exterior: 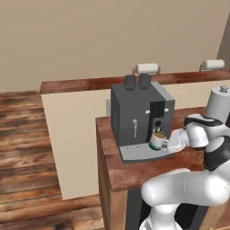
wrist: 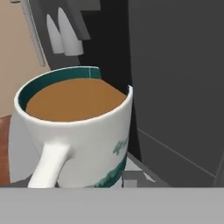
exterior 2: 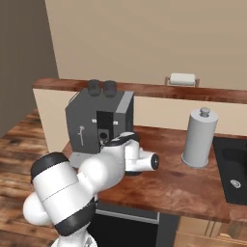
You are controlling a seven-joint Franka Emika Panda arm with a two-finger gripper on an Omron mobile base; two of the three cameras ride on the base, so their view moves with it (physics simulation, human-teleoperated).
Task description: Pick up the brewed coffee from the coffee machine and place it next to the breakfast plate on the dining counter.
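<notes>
The mug point(exterior: 157, 139) sits on the machine's point(exterior: 139, 117) drip tray point(exterior: 140, 154), under the spout; the gripper point(exterior: 167, 143) is at its handle; grip cannot be told.

Plain beige wall point(exterior: 90, 36) behind; worn brown plank floor point(exterior: 22, 148) at left; raised reddish-brown wooden ledge point(exterior: 81, 84) on cream panel point(exterior: 72, 143); black sink point(exterior 2: 234, 166) at counter's right edge.

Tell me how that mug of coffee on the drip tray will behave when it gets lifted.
The mug looks rigid and glazed, so probably stiff but a bit slippery. The coffee sits close to the rim, so a tilt would likely spill it. Its handle sticks out to one side, which may make it swing if gripped off-centre.
</notes>
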